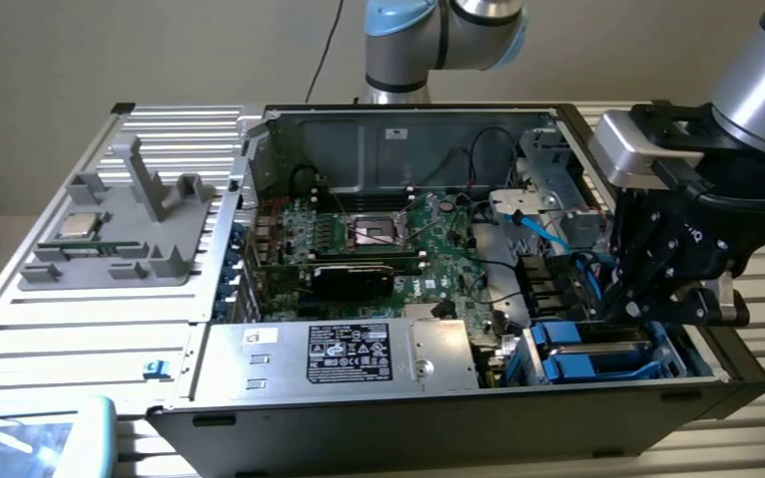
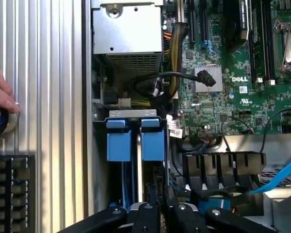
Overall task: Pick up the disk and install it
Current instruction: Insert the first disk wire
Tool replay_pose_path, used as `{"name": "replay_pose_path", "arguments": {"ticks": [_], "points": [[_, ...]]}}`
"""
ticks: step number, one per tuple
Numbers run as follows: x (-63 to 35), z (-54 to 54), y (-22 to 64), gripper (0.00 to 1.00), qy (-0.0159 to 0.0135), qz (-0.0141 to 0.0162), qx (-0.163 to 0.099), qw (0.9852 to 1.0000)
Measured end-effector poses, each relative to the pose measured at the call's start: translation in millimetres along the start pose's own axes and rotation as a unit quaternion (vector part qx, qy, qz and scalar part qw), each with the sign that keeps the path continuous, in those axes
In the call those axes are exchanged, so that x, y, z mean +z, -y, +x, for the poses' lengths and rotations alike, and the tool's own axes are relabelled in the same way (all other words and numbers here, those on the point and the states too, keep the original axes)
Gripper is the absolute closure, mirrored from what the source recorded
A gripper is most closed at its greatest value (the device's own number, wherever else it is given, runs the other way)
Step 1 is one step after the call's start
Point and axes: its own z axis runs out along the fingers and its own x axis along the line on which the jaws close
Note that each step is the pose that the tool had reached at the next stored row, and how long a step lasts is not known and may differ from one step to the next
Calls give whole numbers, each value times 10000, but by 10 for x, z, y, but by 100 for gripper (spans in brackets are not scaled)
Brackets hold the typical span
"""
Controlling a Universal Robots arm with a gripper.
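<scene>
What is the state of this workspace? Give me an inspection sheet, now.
Surface: ribbed metal table carries the open computer case.
Job's things: two blue disk carriers stand inside the case.
Clutter: grey fixture with a small silver chip, beside the case.
Grippers: gripper hangs low inside the case, at the carriers.
Cables: blue cable and black cables run inside the case.
Surroundings: a person's hand over the table; plain wall behind.
</scene>
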Motion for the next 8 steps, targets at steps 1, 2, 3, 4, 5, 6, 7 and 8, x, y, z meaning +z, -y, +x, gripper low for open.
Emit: {"name": "replay_pose_path", "arguments": {"ticks": [1,2,3,4,5,6,7,8], "points": [[1,-4,-7,84,-2,3,0,10000],[1,-5,-10,84,-2,4,0,10000],[1,-5,-10,84,-2,4,-1,10000],[1,-5,-10,84,-3,4,-1,10000],[1,-5,-11,84,-3,4,0,10000],[2,-5,-12,84,-2,4,0,10000],[2,-7,-12,84,-3,5,0,10000],[3,-9,-12,84,-3,5,0,10000]]}}
